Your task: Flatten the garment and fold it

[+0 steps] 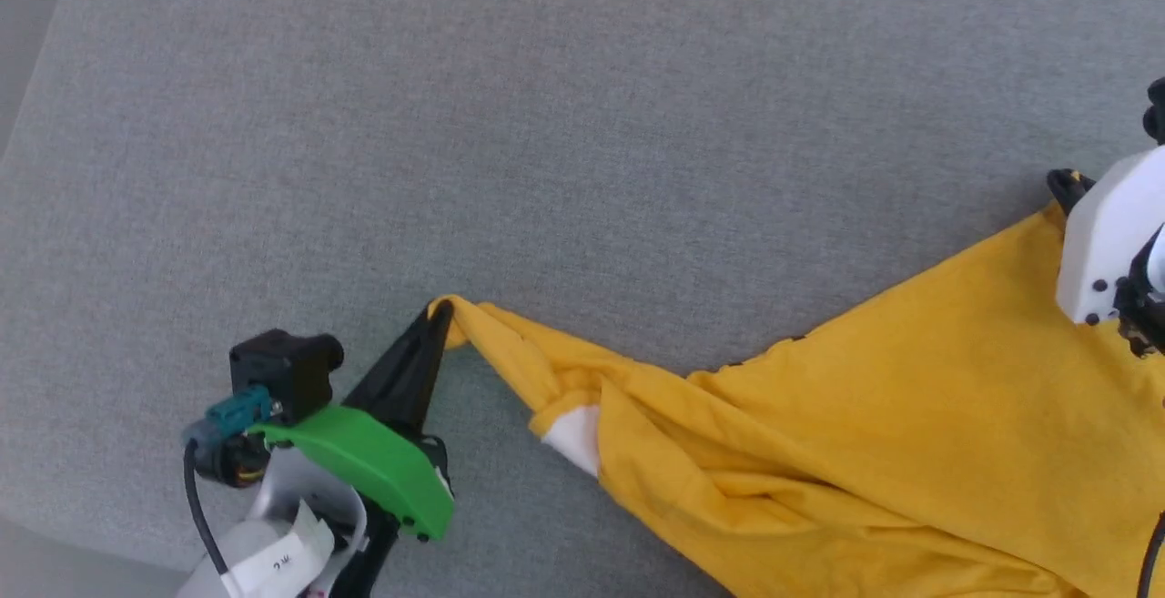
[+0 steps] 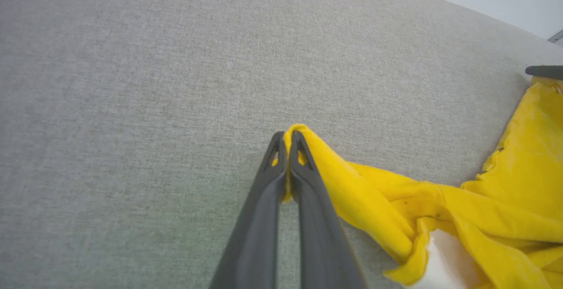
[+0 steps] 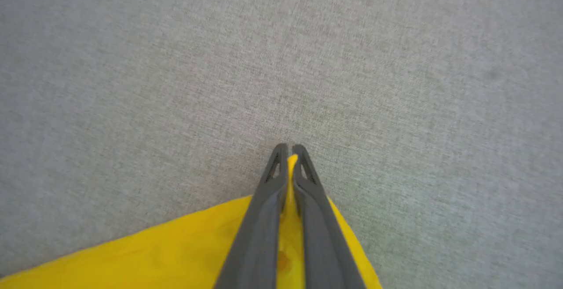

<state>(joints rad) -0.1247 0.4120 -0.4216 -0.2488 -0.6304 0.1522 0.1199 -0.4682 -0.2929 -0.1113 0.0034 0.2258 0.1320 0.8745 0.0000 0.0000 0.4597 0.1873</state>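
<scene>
A grey woven-fabric counter (image 1: 582, 106) carries the bright yellow cloth garment (image 1: 910, 416), which is spread over its lower right and twisted into a bunched strip leftward, with a white patch (image 1: 575, 439) showing. The left claw (image 1: 439, 314) pinches the strip's tip. The right claw (image 3: 286, 149) is clamped on another corner.

The right gripper (image 3: 288, 148), with two long dark grey fingers (image 3: 259, 232) rising from the bottom edge, is closed tight on a corner of the bright yellow cloth garment (image 3: 184, 254). A sliver of yellow shows between the fingertips. The garment spreads toward the lower left over a grey woven fabric surface (image 3: 281, 51).
</scene>
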